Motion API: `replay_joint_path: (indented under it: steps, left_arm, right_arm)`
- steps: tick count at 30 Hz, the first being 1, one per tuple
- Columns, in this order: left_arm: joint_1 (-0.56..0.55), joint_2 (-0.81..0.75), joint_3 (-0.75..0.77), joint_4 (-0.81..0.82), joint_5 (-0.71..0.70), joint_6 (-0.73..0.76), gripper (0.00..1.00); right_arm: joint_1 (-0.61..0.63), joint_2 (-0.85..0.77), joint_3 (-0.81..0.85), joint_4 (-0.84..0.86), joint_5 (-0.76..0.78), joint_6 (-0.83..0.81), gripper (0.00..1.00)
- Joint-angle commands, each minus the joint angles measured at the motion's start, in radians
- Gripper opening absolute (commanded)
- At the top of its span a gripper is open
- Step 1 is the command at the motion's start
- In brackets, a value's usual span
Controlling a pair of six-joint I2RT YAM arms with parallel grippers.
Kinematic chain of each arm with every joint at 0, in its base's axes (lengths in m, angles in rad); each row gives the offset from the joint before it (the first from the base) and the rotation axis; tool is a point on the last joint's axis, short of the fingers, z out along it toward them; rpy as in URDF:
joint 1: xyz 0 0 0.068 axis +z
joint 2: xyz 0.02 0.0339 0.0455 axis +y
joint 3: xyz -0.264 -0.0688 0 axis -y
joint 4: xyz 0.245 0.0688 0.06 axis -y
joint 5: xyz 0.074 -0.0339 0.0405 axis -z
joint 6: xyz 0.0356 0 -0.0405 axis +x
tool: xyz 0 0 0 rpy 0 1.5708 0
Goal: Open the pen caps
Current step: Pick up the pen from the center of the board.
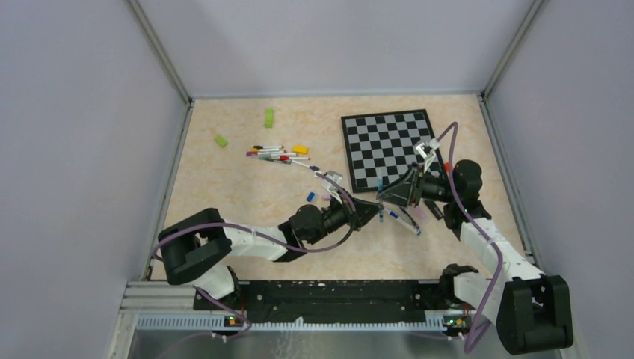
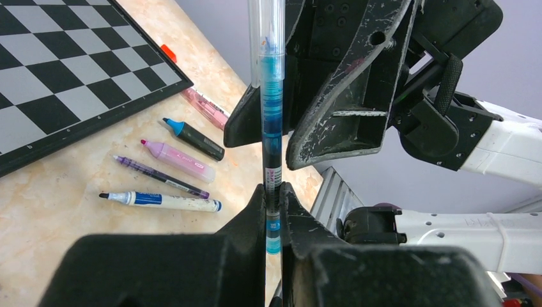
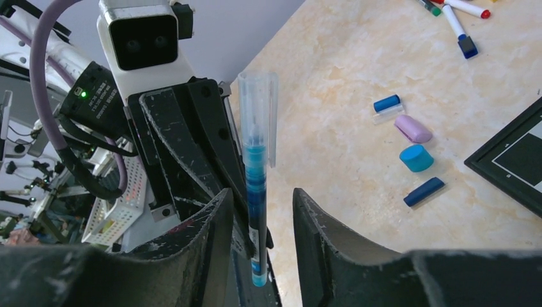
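Left wrist cam: our left hand (image 2: 273, 192) is clamped tight on the lower barrel of a blue pen (image 2: 271, 121), held upright w/ its clear cap (image 2: 265, 32) on the top end. Right wrist cam: our right hand (image 3: 262, 195) brackets the same pen, fingers parted. The barrel sits close to one finger (image 3: 214, 224) w/ a visible gap to the other, so that hand is open and grips nothing. Top cam: both hands meet above the bench (image 1: 224, 194), just in front of the chessboard (image 1: 389, 146). Loose on the bench nearby: a blue cap (image 3: 387, 103), a lilac cap (image 3: 413, 128), a cyan cap (image 3: 416, 157) and a dark-blue cap (image 3: 424, 191). Beside the board's edge lie a dark highlighter (image 2: 195, 139), a lilac highlighter (image 2: 179, 160), a thin purple pen (image 2: 160, 176) and a white pen (image 2: 163, 201), all w/ tips bare. Further back, a pile of pens (image 1: 277, 155) lies by a yellow block (image 1: 300, 149), w/ a green block (image 1: 268, 117) beyond it.
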Motion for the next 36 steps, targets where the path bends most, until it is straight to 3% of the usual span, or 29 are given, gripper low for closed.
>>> replay_joint_path:
  steps: [1,8,10,17,22,25,28,32,36]
  left_arm:
    - [-0.013,0.016,0.042,0.066,-0.016,0.007,0.0]
    - [-0.018,0.018,0.043,0.066,-0.018,0.011,0.0]
    - [-0.018,0.011,0.041,0.065,-0.018,0.022,0.07]
    - [-0.018,-0.126,-0.074,0.052,-0.023,0.138,0.62]
    - [-0.008,-0.316,-0.177,-0.039,-0.04,0.225,0.97]
    - [0.007,-0.395,-0.194,-0.112,-0.037,0.204,0.99]
    - [0.022,-0.417,-0.191,-0.133,-0.022,0.159,0.99]
    - [0.034,-0.358,-0.145,-0.099,0.021,0.152,0.99]
    - [0.034,-0.261,-0.052,-0.134,-0.045,0.078,0.98]
  right_arm:
    - [0.026,0.006,-0.003,0.041,0.015,-0.014,0.34]
    - [0.043,0.014,-0.003,0.046,-0.008,-0.038,0.05]
    - [0.047,0.018,0.005,0.036,-0.026,-0.057,0.0]
    - [0.046,0.001,0.05,-0.103,-0.091,-0.261,0.0]
    - [0.045,-0.004,0.119,-0.394,-0.109,-0.576,0.0]
    - [0.046,0.002,0.195,-0.695,-0.078,-0.893,0.0]
    - [0.046,0.032,0.252,-0.887,-0.061,-1.076,0.0]
    - [0.047,0.067,0.266,-0.966,-0.087,-1.144,0.0]
    - [0.045,0.072,0.244,-0.903,-0.052,-1.078,0.0]
